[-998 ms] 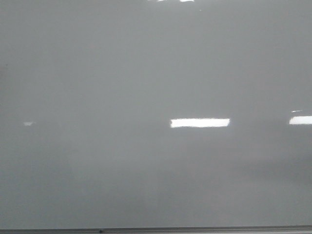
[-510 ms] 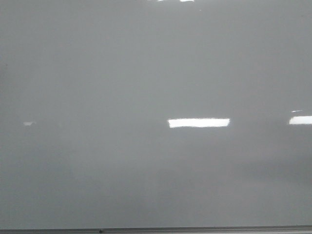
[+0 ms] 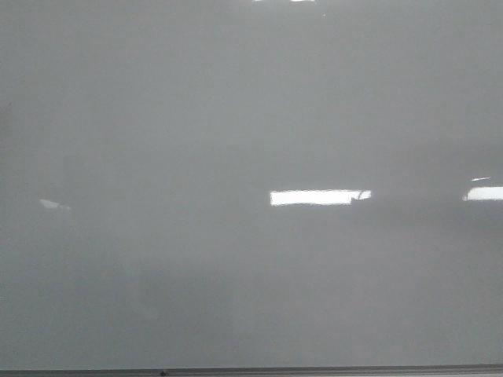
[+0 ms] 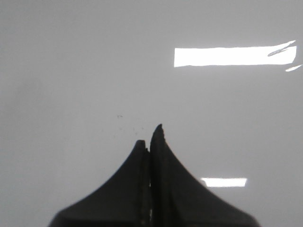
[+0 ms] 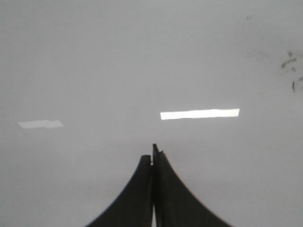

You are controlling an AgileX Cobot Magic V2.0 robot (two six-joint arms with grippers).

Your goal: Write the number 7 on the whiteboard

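The whiteboard [image 3: 236, 118] fills the front view as a glossy pale grey surface with bright glare patches; it also fills the left wrist view [image 4: 71, 71] and the right wrist view [image 5: 94, 56]. No number 7 line shows on it in any view. No gripper shows in the front view. My left gripper [image 4: 149, 139] is shut and empty, its dark fingers pressed together over the board. My right gripper [image 5: 152, 157] is also shut and empty over the board. No marker is in view.
A thin grey metal edge strip [image 3: 314, 369] runs along the board's near edge. A few faint dark smudges [image 5: 289, 64] mark the board in the right wrist view, and tiny specks [image 4: 128, 124] lie just ahead of the left fingers.
The glare patches in the front view have shifted slightly, and a small dark notch now cuts the right end of the central patch. Nothing else has moved.
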